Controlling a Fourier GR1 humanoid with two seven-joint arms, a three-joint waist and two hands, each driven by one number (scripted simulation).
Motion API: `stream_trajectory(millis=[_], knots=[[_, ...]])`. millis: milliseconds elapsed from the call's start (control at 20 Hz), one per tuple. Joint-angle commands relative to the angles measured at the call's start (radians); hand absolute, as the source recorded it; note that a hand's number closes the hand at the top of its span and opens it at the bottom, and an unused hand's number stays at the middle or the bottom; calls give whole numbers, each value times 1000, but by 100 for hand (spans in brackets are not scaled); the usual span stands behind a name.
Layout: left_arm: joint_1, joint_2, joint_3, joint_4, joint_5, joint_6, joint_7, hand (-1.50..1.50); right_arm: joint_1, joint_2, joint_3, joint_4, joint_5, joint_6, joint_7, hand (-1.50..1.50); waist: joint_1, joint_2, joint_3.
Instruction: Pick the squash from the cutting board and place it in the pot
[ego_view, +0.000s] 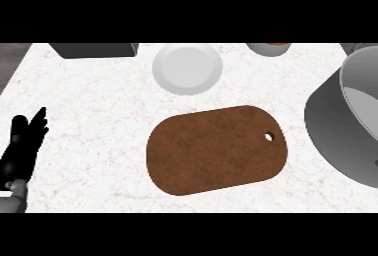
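White counter (88, 100); pot (347, 130) cropped right; left hand (22, 145) half cropped.

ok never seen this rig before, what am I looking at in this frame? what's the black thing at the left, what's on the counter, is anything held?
This is the view from a humanoid robot's head, looking steeply down at a kitchen counter. The black shape at the left edge is the robot's left hand, open with fingers up, resting and holding nothing. The right hand is not in the picture.

On the counter: a brown cutting board in the middle, with a small hole near its right end; nothing lies on it, and no squash shows anywhere in view. At the right is a big grey pot, partly cut off by the edge. Above the board is a white plate. At the top edge are a dark grey box-like thing and a small bowl, both cut off, so I cannot say more about them.
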Motion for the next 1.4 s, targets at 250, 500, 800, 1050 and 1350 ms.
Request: stream_trajectory(millis=[250, 500, 800, 1050, 1350], knots=[[-49, -33, -38, -19, -53, -11, 24, 0, -107, -61, 139, 323, 105, 128, -202, 150, 55, 5, -2], [-90, -49, -33, 28, -56, -16, 25, 0, -223, 32, 266, 465, 138, 146, -133, -150, 69, 10, -2], [-70, -31, -13, 1, -49, -56, 38, 0, -363, 135, 273, 586, 89, 209, -134, -150, 70, 7, -1], [-34, -39, -2, 22, -60, -48, -9, 0, -400, 188, 136, 657, -78, 236, -83, -150, 54, 3, -2], [-35, -43, 9, -6, -55, -57, 12, 0, -452, 96, -20, 864, -165, 232, -75, -150, 50, 4, -1]])
